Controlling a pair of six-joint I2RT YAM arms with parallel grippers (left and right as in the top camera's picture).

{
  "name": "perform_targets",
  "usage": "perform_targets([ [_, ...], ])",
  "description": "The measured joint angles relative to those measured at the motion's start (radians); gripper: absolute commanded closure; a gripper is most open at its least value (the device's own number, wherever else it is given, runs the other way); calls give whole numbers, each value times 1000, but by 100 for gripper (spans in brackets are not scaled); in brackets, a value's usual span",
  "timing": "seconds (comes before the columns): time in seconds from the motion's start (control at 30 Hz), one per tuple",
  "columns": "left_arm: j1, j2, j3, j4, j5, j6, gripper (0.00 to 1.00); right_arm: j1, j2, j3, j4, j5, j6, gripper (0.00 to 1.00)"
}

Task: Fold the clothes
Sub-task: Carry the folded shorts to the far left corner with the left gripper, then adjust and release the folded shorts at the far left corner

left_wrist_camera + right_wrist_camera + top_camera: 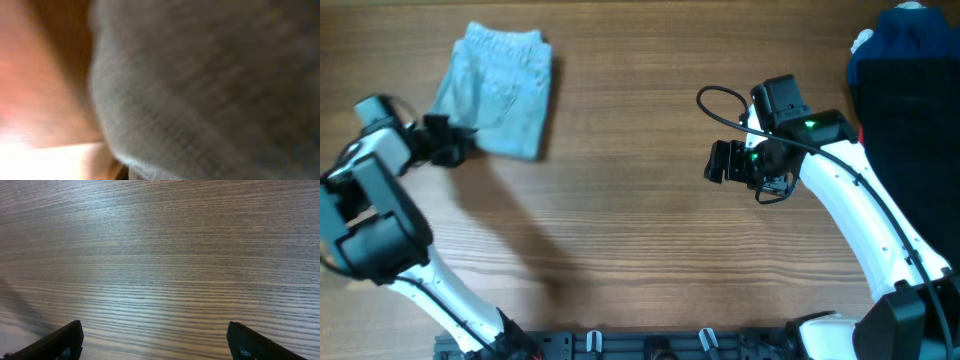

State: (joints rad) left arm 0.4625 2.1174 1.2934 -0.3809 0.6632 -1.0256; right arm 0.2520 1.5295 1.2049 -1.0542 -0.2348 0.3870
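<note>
The light-blue denim shorts (500, 90) lie folded into a compact bundle at the far left of the table, waistband toward the back. My left gripper (458, 146) is at the bundle's near left corner and seems shut on its edge. In the left wrist view blurred denim (210, 85) fills the right two-thirds of the frame and hides the fingers. My right gripper (728, 163) is open and empty over bare wood right of centre. Its two dark fingertips show wide apart in the right wrist view (156, 340).
A dark navy garment (905, 75) is heaped at the far right edge, with a bit of white cloth (865, 40) at its top. A black cable (720, 100) loops off the right wrist. The wooden table (640, 250) spans the view.
</note>
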Motion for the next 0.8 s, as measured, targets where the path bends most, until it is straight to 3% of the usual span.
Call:
perform_targets([
  [0.1, -108, 0, -3, 87, -56, -126, 96, 0, 0, 0, -1, 0, 0, 7],
  [0.3, -191, 0, -10, 207, -173, -260, 96, 0, 0, 0, -5, 0, -8, 7],
  [0.53, -261, 7, -12, 323, -286, -304, 96, 0, 0, 0, -4, 0, -8, 7],
  [0.8, -286, 9, -12, 335, -326, -342, 96, 0, 0, 0, -5, 0, -8, 7],
])
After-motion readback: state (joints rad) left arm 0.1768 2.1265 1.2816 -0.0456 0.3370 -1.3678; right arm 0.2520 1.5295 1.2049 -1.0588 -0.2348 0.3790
